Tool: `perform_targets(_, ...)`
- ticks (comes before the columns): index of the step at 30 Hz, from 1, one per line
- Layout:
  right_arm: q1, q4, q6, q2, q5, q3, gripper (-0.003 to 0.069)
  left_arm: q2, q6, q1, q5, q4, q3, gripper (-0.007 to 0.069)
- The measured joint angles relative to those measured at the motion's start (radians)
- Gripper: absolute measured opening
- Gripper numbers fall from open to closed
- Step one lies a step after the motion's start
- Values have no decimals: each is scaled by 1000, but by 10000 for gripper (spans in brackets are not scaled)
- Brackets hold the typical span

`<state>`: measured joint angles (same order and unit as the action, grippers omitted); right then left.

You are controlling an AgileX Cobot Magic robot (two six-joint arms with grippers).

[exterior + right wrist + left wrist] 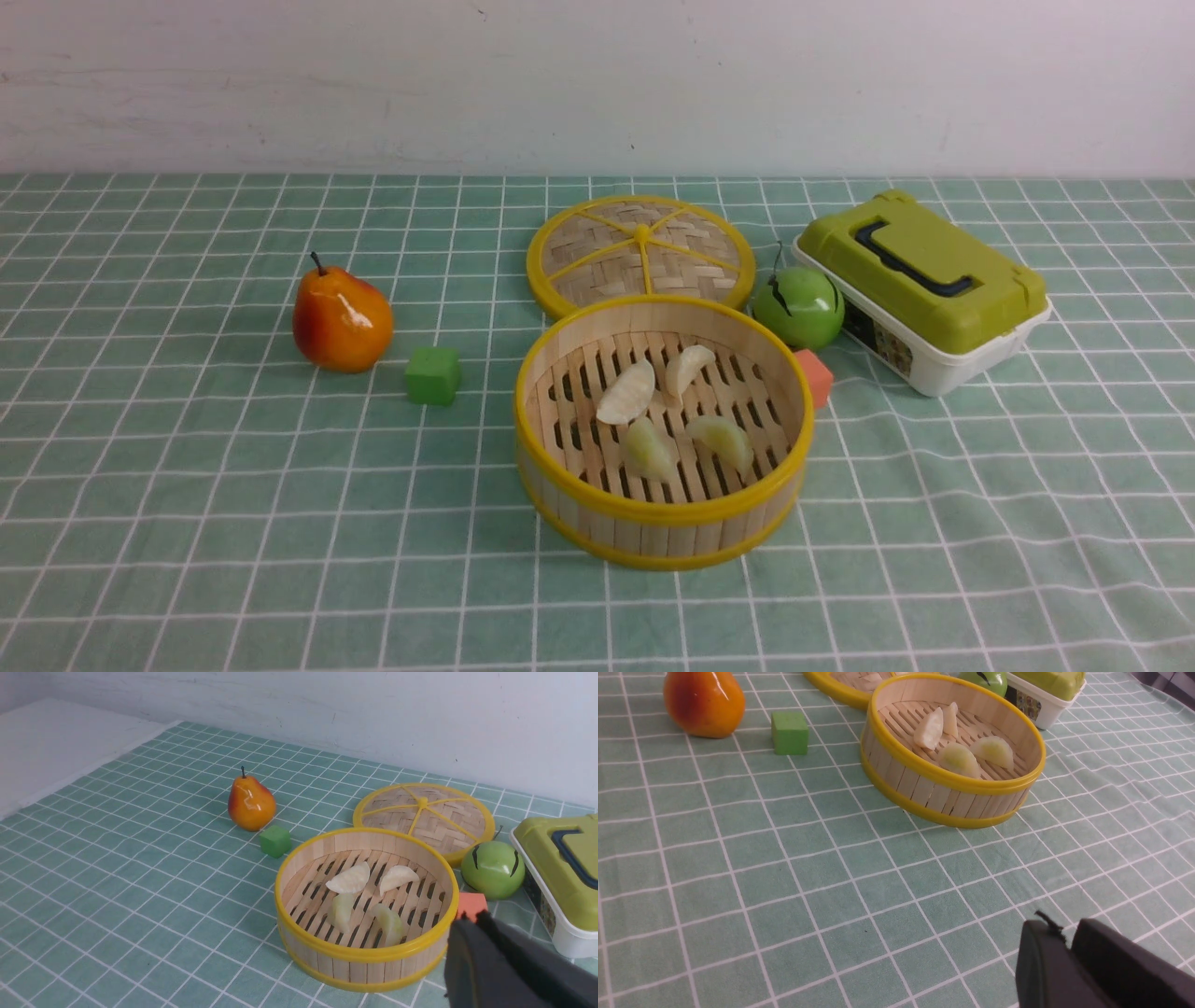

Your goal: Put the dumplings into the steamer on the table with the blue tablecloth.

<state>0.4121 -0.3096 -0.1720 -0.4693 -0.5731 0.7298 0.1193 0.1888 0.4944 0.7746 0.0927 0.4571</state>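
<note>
**All 4 dumplings in steamer – task looks done**

Dumplings: 2 whitish at the back, 2 pale green in front, all lying on the slatted floor of the steamer. None seen on the blue tablecloth. Steamer sits right of centre on the table, lid flat just behind it. Long axes: the whites slant toward the back wall, the greens run more crosswise.

Left gripper and right gripper: only dark finger ends at frame edge. Can't tell how far open left is, right is shut; nothing seen held by either.

Key relation: steamer lies ahead of both grippers. Left is well apart from it, w/ bare cloth between. Right tip shows just beside the rim and the orange cube, so the right arm is prob nearer. My call: no pick needed and nothing left to move.

View diffs: front view shows no arm at all. Right wrist view shows the white bare surface beyond the cloth edge. Left wrist view cuts off most of the lid, green apple and lunch box. Pear and green cube are off to the left, not involved.
</note>
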Motion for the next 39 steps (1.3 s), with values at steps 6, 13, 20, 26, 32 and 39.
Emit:
perform_targets(6,0,14,0,19,17,-24,-5,0,1,0,0,0,0,91)
perform_targets(13,-67,115,34,192,179,-251,-5,0,1,0,-1,0,0,99)
perform_targets(20,-302,226,172,449,258,-567,-5,0,1,0,-1,-1,0,112)
perform_targets(26,-384,322,326,480,254,-723,-5,0,1,0,-1,-1,0,117)
perform_targets(32,-384,370,386,480,230,-755,-5,0,1,0,-1,-1,0,124)
perform_targets(39,-384,375,388,480,195,-748,-21,0,1,0,-1,-1,0,130)
